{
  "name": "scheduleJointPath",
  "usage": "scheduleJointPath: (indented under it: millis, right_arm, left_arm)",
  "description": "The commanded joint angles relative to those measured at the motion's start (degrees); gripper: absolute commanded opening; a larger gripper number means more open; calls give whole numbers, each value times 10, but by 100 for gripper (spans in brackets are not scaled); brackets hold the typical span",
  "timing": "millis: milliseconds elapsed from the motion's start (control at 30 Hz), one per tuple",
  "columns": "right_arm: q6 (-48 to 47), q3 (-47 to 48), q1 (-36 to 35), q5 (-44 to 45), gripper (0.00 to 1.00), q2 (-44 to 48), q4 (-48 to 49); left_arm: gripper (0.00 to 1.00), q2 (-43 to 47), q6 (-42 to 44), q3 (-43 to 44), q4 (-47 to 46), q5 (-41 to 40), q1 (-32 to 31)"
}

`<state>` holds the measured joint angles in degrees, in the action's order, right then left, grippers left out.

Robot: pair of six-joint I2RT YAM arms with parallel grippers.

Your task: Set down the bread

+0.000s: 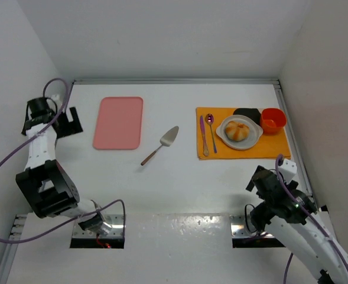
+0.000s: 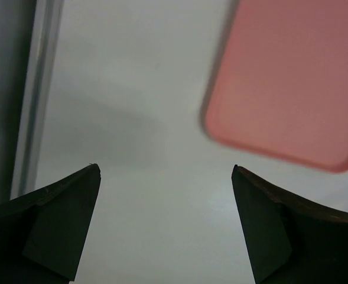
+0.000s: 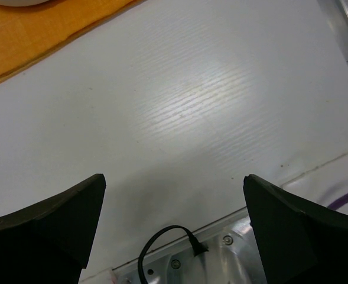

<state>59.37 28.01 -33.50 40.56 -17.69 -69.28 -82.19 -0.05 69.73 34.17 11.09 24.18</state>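
Sitting in the middle of the white plate (image 1: 253, 139), the bread (image 1: 237, 131) looks already placed. The plate rests on the orange placemat (image 1: 277, 145) at the right of the desk (image 1: 179, 183), with a spoon (image 1: 211, 131) to its left and a red cup (image 1: 273, 120) just beside it at the back. Neither hand touches the bun. The right hand (image 1: 258, 177) hangs over bare desk nearer the arm bases, apart from the placemat, its fingers spread wide with nothing between them. The left hand (image 1: 68, 121) is well away at the left side, just beside the pink tray (image 1: 118, 122), also wide apart and empty. By my judgement the placing is done and the bread is released; all that may be left is for the arms to settle. A cake server (image 1: 162, 144) lies between tray and placemat, with neither hand near it.
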Motion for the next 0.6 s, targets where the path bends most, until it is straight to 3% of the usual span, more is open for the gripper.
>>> scheduleJointPath:
  millis: [0,300,567]
  right_arm:
    - [-20,36,0,47,100,-39,-25]
    - [-33,104,2,71,100,-165,-31]
    - [-85,102,-1,51,100,-173,6]
  left_arm:
    - [98,19,32,-67,34,37,46]
    - [98,13,60,-86,52,79,91]
    - [98,8,60,-86,52,93,80]
